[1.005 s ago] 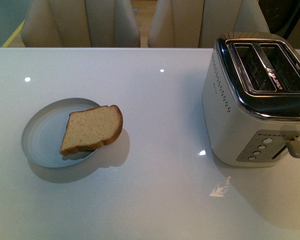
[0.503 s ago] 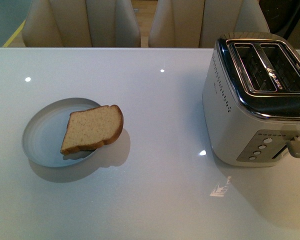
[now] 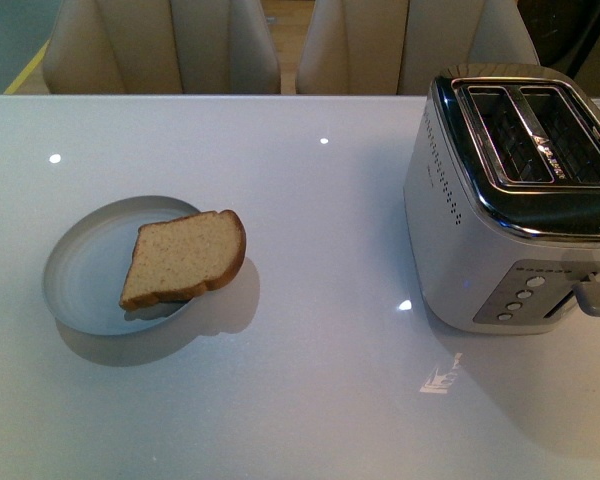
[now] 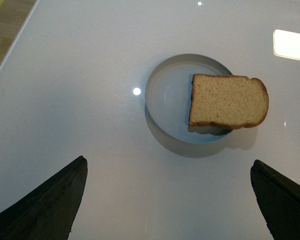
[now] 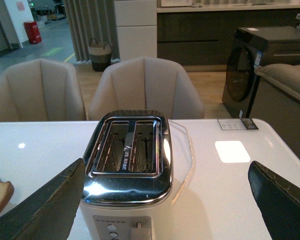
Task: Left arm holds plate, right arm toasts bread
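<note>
Light brown and soft-crumbed, the single slice of wholewheat bread with the darker crust (image 3: 185, 258) lies flat across the round, shallow, pale blue-grey plate (image 3: 80, 275), which sits toward the left edge of the glossy white tabletop (image 3: 320, 380), about midway between its far and near edges. The slice's rounded end hangs out past the plate's rim on the side facing the cream and chrome two-slot toaster (image 3: 480, 230) near the right edge. The bread looks light, limp and easily crushed, so a gentle pinch on that overhanging crust seems the best hold. The plate looks stiff and slick and likely to skate on the shiny top, so its bare rim away from the slice is the place to pin it. The left gripper (image 4: 167, 161) hangs off to the side of the plate, tilted toward it, with its fingers spread wide and empty; the right gripper (image 5: 166, 164) faces the toaster, equally spread. Neither arm shows in the front view. The slot depths are dark, the toaster's right side is cut off, and the bread's underside is hidden.
</note>
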